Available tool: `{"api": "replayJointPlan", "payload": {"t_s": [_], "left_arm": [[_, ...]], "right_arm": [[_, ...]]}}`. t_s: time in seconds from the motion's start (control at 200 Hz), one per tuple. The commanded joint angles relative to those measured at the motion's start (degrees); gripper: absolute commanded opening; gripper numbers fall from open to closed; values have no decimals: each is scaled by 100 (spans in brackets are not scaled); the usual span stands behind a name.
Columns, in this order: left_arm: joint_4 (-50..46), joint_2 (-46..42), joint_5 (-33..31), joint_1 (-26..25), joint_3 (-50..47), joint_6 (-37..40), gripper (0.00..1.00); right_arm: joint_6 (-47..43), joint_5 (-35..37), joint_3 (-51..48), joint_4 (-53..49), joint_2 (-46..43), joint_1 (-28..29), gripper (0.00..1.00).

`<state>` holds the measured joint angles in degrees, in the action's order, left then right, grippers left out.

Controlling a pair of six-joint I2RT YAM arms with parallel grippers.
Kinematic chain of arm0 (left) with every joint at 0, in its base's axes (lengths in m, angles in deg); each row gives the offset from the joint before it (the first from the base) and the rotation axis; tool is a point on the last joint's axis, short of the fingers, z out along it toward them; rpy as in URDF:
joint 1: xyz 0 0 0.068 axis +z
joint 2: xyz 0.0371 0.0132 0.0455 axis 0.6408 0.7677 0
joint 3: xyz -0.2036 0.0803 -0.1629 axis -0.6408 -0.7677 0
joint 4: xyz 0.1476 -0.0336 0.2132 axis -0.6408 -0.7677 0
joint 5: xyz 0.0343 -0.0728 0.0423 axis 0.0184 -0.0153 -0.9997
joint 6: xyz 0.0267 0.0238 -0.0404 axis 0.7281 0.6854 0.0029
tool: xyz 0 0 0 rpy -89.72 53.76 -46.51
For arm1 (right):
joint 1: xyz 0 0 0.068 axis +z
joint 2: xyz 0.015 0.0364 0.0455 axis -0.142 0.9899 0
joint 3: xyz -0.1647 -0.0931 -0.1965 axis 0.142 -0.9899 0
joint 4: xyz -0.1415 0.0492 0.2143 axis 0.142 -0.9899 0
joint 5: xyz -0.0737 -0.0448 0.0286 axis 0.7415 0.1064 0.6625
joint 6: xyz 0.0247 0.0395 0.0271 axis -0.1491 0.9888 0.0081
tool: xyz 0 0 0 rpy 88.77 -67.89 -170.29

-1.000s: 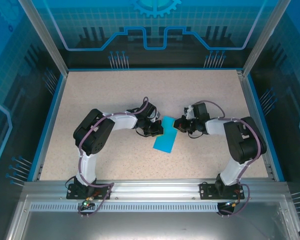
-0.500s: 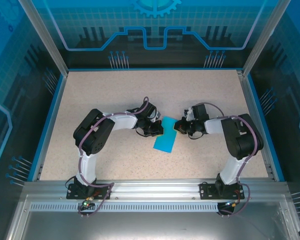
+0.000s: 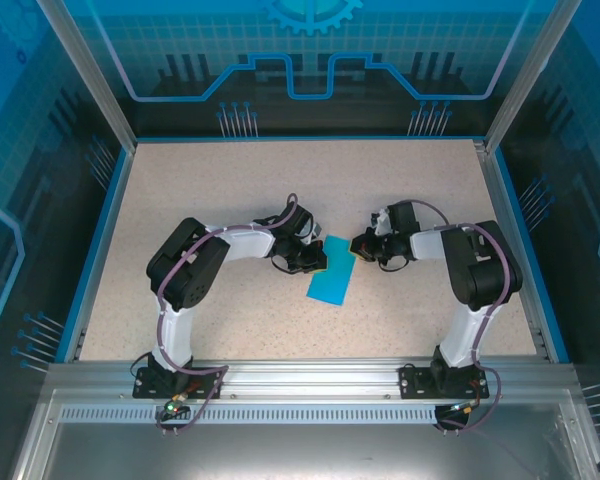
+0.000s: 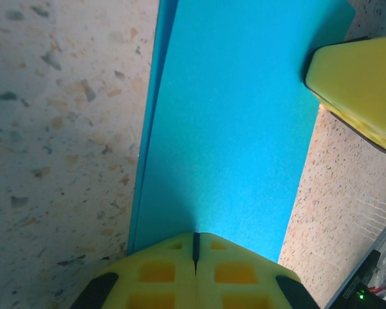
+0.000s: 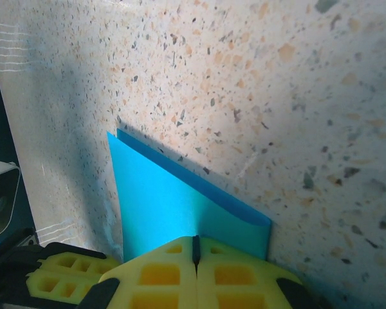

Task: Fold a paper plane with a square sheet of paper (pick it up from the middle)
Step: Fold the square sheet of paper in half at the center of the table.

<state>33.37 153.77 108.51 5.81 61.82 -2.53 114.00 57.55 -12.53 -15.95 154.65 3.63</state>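
Folded blue paper [image 3: 331, 276] on table [image 3: 230, 190]. Left hand [image 4: 195, 235], right hand [image 5: 194, 239]: closed, tips at its opposite long sides, nothing visibly pinched. Risk: sliding tips could drag the layers and skew the crease.

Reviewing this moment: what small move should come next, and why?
Probably slide the shut right gripper along the paper while the shut left gripper pins it. The tips sit at opposite long sides of the folded sheet, and its two layers look offset along a long edge, so the crease seems unpressed.
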Motion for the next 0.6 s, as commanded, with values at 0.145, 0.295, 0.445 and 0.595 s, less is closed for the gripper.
{"api": "replayJointPlan", "payload": {"t_s": [0.145,0.295,0.445,0.595], "left_arm": [[-641,236,-429,-85,-305,-16,0],[-623,226,-447,-90,-341,-23,0],[-635,215,-447,-94,-324,-56,0],[-671,183,-473,-86,-340,-27,0]], "right_arm": [[-268,107,526,-797,-181,-55,0],[-428,121,760,-1015,-53,-135,0],[-381,50,734,-877,275,-173,0],[-274,22,546,-605,503,-204,0]]}}
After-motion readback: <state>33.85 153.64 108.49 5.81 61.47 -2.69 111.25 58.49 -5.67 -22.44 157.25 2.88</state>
